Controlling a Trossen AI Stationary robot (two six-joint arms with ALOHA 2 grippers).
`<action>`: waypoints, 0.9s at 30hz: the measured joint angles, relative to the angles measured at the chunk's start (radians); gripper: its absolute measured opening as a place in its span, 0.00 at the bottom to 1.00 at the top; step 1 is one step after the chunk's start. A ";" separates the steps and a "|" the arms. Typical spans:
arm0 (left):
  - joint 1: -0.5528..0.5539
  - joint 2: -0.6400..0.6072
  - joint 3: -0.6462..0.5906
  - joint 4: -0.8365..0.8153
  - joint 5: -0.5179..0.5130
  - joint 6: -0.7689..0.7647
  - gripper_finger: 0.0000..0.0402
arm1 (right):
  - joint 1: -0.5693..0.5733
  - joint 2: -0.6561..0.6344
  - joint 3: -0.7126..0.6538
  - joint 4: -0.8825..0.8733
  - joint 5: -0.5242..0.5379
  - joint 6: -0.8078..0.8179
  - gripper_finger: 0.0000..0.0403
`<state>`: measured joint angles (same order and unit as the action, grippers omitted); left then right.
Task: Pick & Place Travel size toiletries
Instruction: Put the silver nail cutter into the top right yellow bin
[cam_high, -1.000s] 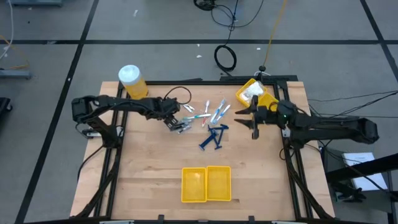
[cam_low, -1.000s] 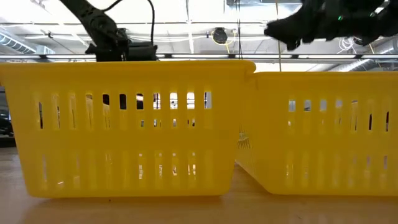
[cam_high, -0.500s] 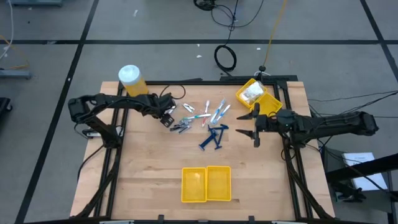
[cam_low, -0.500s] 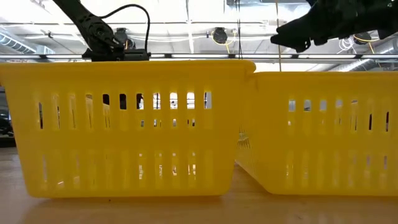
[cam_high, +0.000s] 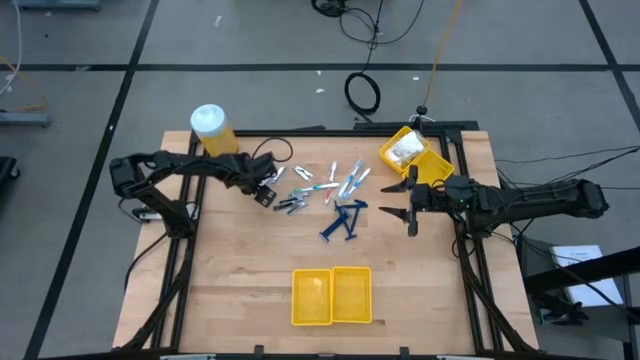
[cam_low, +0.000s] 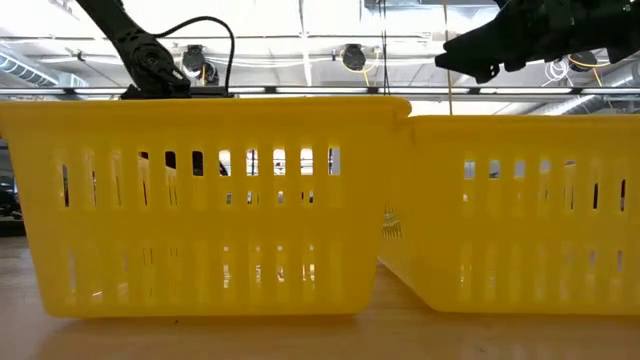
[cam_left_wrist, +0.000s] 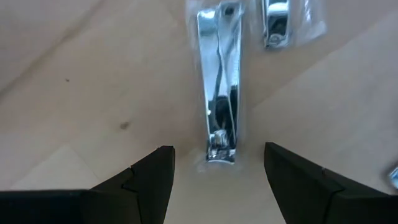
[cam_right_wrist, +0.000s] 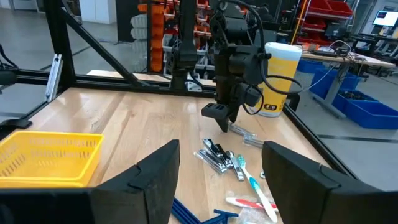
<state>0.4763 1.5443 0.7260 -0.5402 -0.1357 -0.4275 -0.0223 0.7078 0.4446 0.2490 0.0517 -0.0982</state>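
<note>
I've got the left hand (cam_high: 264, 192) hanging over the silver nail clippers (cam_left_wrist: 219, 106) in their clear packet, fingers spread and empty, 1 on each side, so I judge it's lined up for a pinch. The toiletries (cam_high: 325, 188) lie loose in the upper middle of the high view, with a few blue razors (cam_high: 343, 217) just below them. My right hand (cam_high: 400, 198) hovers right of the pile, open too, nothing in it, likely parked clear of the left arm's reach. The yellow bins (cam_high: 331, 295) wait at lower centre. Low view is useless: bin walls fill it, hiding the whole pile. A second clipper (cam_left_wrist: 276, 22) is cut off at the left wrist frame's top.
</note>
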 joint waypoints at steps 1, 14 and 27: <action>0.000 -0.002 -0.012 0.027 0.000 -0.001 0.61 | 0.000 0.000 0.000 0.000 0.000 0.000 0.53; 0.001 0.000 -0.031 0.085 -0.012 0.027 0.49 | 0.000 0.000 0.000 -0.008 0.000 0.007 0.52; -0.004 -0.040 -0.036 0.022 -0.038 0.018 0.08 | 0.000 0.000 0.000 -0.020 0.000 0.007 0.52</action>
<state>0.4725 1.5042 0.6904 -0.5183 -0.1736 -0.4094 -0.0223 0.7078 0.4446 0.2294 0.0515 -0.0914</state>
